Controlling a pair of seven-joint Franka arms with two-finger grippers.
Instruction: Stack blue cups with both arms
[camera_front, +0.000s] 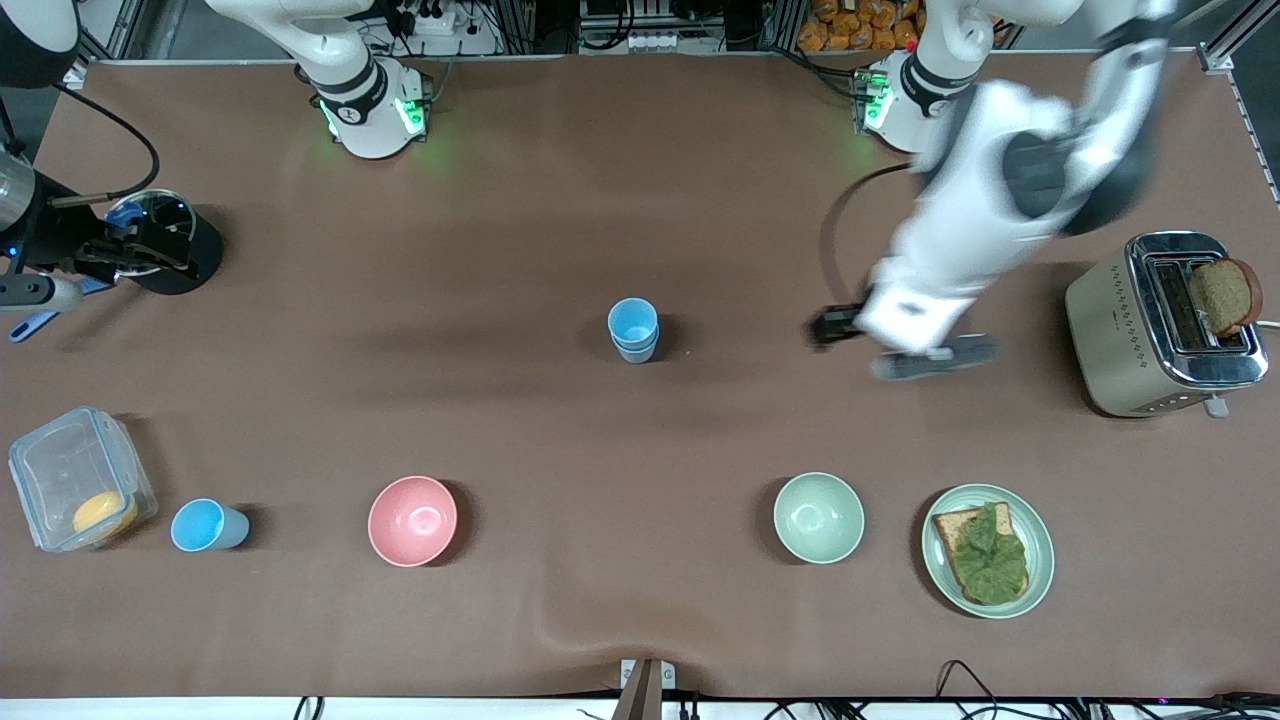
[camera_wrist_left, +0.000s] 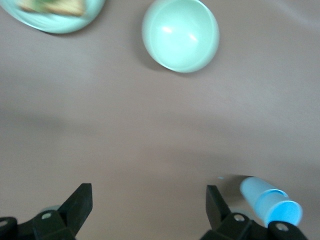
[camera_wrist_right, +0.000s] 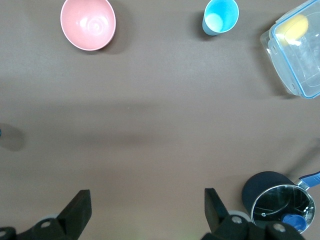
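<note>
Two light-blue tapered cups nested (camera_front: 633, 329) mid-tabletop; third blue cup (camera_front: 207, 525), white patch inside, beside pink bowl (camera_front: 412, 520). Left end effector (camera_wrist_left: 149, 207) open over bare tabletop; right end effector (camera_wrist_right: 145, 207) open, waiting.

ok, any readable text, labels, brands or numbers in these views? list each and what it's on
None can be read in any view.
Toaster: a dotted pattern on its side and small controls at its base, no legible marking.
Clear container: no label visible.
Stacked blue cups, lone blue cup, pink bowl, green bowl, plate: plain, unmarked.
Packets past the table's edge by the left arm's base: too small to read.
</note>
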